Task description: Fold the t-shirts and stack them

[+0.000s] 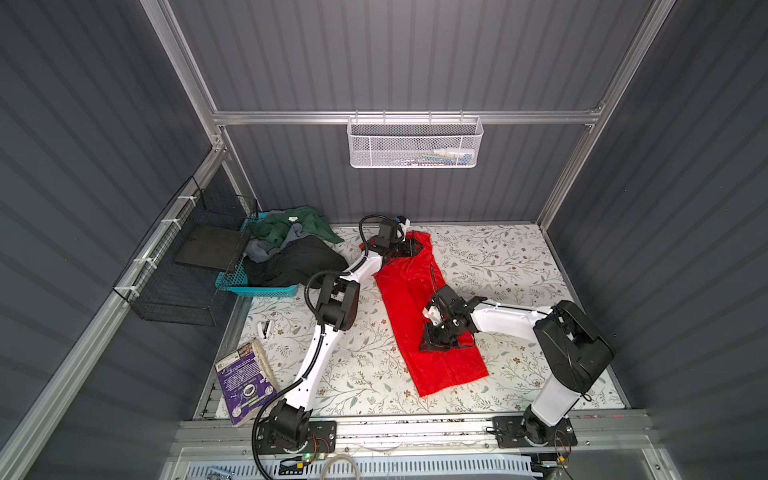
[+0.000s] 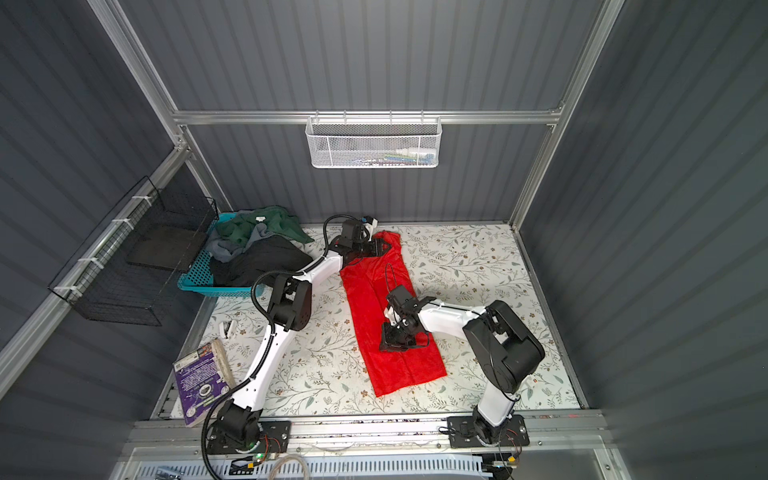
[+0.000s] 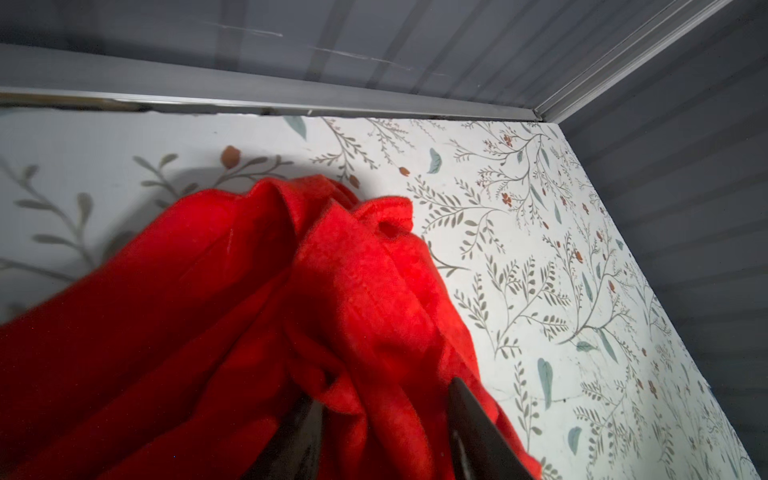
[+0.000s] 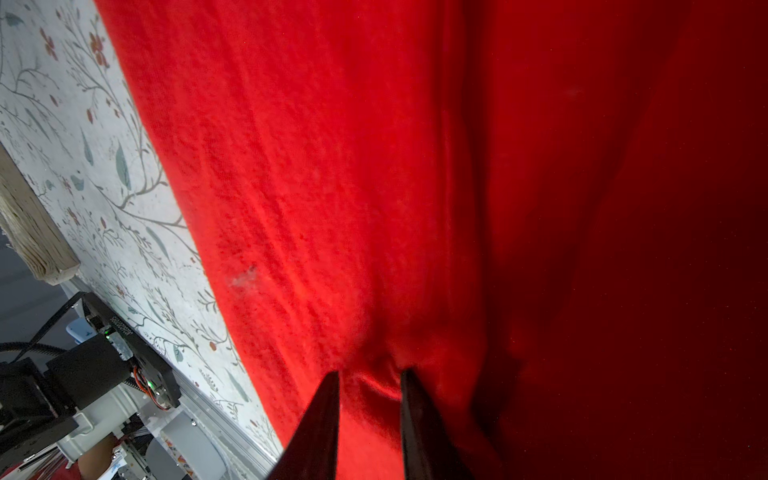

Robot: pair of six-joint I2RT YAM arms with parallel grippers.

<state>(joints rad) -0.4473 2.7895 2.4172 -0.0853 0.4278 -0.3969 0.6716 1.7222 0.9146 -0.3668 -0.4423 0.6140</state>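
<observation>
One floral-covered table bears one red t-shirt, lying at its centre as a long, narrow folded strip. One teal basket at the far left holds one black t-shirt, one green t-shirt and one grey t-shirt. Of two grippers, the left gripper clenches the red cloth's bunched far end; the right gripper pinches a pucker nearer its middle.

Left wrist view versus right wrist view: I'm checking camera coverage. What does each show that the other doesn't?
Left wrist only: the red t-shirt's bunched end near the back wall rail. Right wrist only: a smooth stretch of it, the book's edge and the left arm's base. Both: the floral table, and red cloth pinched by that arm's jaws: left gripper, right gripper.
</observation>
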